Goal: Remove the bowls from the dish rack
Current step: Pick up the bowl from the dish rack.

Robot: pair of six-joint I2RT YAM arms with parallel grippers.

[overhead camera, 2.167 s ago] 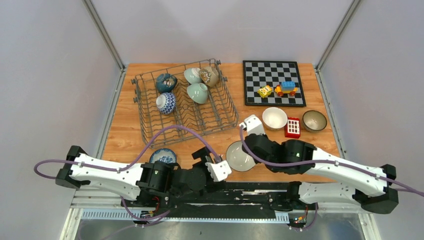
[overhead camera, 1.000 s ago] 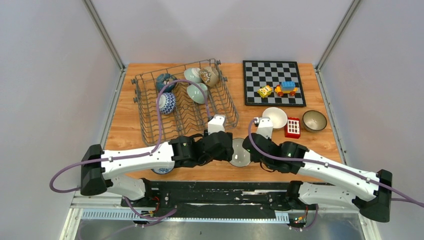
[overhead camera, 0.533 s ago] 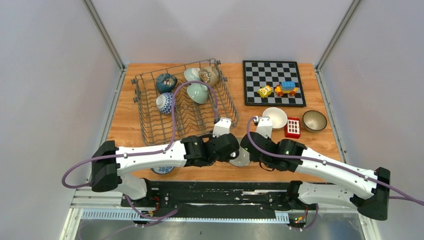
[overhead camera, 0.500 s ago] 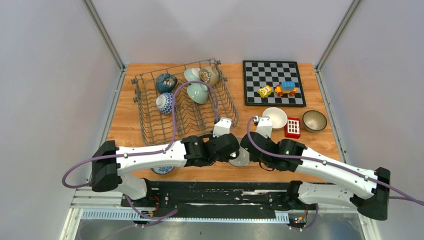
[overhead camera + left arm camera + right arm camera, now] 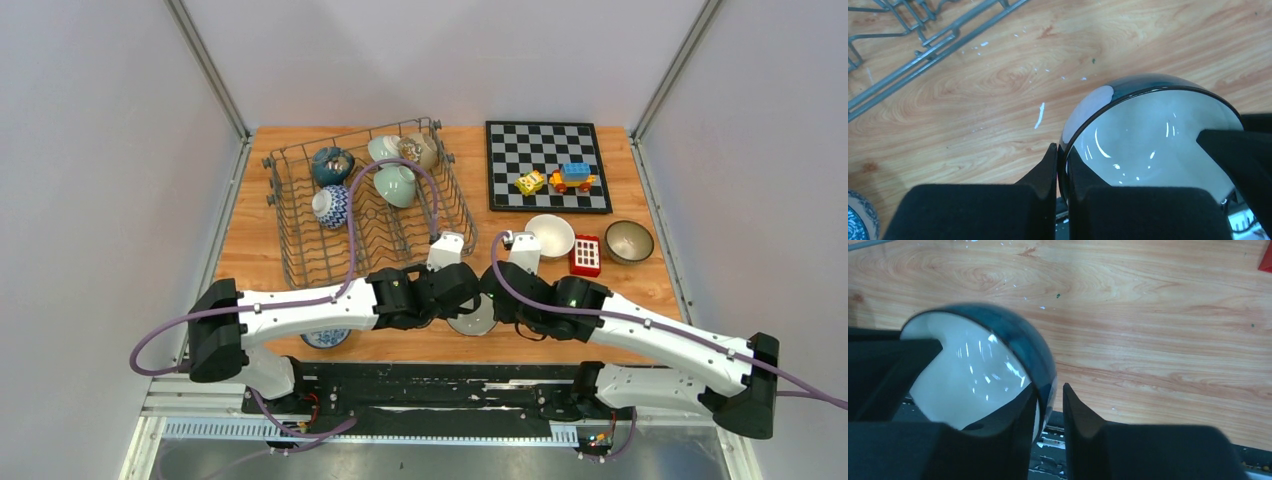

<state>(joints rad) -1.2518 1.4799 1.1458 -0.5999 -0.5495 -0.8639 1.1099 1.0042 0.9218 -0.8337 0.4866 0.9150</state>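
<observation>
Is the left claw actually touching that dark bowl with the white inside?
Touching. The left wrist view shows the left gripper closed on the bowl: its rim is pinched between the fingers, with no gap.

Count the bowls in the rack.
5. Teal bowl far left; blue-and-white bowl just nearer; green bowl far middle; second green bowl nearer; brown bowl far right. None looks hidden.

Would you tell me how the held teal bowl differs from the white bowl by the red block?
The teal bowl is dark outside, pale inside; the white bowl is plain cream. The teal bowl is tilted, its rim pinched by the left gripper; the white bowl sits upright, untouched. Both are outside the dish rack.
</observation>
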